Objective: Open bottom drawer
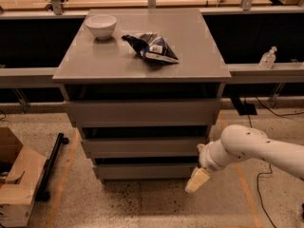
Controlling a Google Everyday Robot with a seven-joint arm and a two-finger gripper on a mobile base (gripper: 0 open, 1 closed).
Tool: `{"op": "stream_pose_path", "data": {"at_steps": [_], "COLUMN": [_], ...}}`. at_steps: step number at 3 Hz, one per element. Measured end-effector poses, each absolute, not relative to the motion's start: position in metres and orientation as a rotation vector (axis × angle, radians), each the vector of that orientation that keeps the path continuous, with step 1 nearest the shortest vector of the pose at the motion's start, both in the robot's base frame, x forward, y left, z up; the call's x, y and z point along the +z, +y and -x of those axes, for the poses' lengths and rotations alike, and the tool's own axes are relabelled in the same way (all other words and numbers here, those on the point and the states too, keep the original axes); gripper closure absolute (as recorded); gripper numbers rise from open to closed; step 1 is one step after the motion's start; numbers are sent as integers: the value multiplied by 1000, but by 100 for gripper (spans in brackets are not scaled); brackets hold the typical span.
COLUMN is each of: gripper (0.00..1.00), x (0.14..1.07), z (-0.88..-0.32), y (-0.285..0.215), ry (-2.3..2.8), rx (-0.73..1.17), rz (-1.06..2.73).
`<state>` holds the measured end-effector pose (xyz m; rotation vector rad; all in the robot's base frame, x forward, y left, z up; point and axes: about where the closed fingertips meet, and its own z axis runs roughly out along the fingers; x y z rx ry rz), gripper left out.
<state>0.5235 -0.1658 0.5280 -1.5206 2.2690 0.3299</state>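
Note:
The bottom drawer (142, 171) is the lowest and narrowest of three flat grey fronts in the cabinet, and its front sits flush and closed. My gripper (197, 180) hangs from the white arm at the lower right, its cream tip just off the drawer front's right end, near floor level. The middle drawer (142, 147) and the top drawer (142, 112) are above it, both closed.
On the cabinet top (95, 61) stand a white bowl (100, 25) and a dark snack bag (153, 47). A cardboard box (16, 184) and a black bar (51, 167) lie on the floor at left. A bottle (268, 58) sits on the right ledge. Cables run at right.

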Motion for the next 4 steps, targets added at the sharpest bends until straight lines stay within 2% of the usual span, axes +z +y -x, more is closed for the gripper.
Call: {"op": "stream_pose_path", "data": {"at_steps": [2,4], "gripper": [0,0], "x": [509,442], "z": [-515,-531], "y": [-167,-147], "ry": [2323,2293], "rx": [357,447], "rz": [1500,1448]}}
